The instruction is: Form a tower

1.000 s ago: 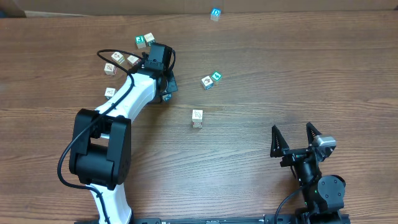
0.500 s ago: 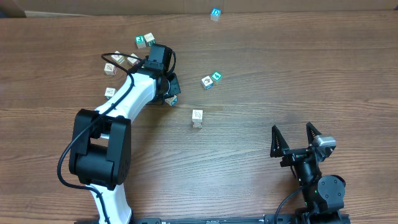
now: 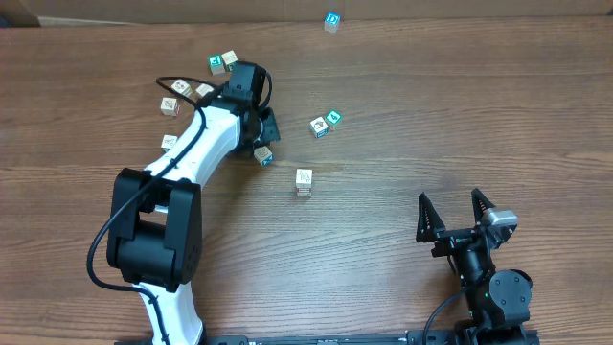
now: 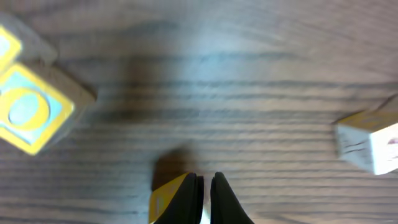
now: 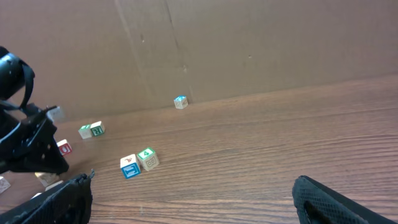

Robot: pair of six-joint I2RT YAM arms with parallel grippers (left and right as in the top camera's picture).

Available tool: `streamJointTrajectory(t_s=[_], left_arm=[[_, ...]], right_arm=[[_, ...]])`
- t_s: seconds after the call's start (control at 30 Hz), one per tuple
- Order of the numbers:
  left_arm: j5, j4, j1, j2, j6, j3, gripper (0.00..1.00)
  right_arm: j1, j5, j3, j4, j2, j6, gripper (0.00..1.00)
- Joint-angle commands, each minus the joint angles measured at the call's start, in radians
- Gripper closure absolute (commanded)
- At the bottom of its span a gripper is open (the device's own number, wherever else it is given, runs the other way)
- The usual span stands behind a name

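Left gripper (image 3: 265, 146) is squeezed pretty much all the way together; in the wrist view the fingers (image 4: 186, 199) show only a sliver of gap between them. A small cream cube (image 3: 261, 153) sits right at the tips, and from the wrist camera a yellow edge of it peeks out against the finger on the left of the view; honestly can't tell if it's actually pinched or just lying against that finger. Right gripper (image 3: 448, 196) sits at the near right of the table (image 3: 536, 115); its jaws are spread wide with nothing in them.

A single cube is way off at the far edge of the table, near the cardboard wall (image 5: 249, 43), well apart from both arms. The blue-printed top face points straight up at the overhead camera, with a bit of cream side showing under it.

Other bits: a lone cube (image 3: 304, 179) near the left gripper; a pair of cubes (image 3: 320, 126) side by side just beyond it; several loose cubes (image 3: 170, 105) scattered around the left arm.
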Motion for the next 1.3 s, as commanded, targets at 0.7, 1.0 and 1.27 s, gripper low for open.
streamJointTrajectory(t_s=[0.7,1.0,1.27], left_arm=[[-0.127,0.018,-0.118,0.000,-0.016,-0.069,0.96],[-0.127,0.048,-0.118,0.000,-0.016,-0.095,0.96],[-0.162,-0.016,-0.117,0.000,-0.015,-0.095,0.96]], right_arm=[[-0.003,0.000,-0.010,0.005,-0.012,0.005,0.00],[-0.003,0.000,-0.010,0.005,-0.012,0.005,0.00],[-0.003,0.000,-0.010,0.005,-0.012,0.005,0.00]])
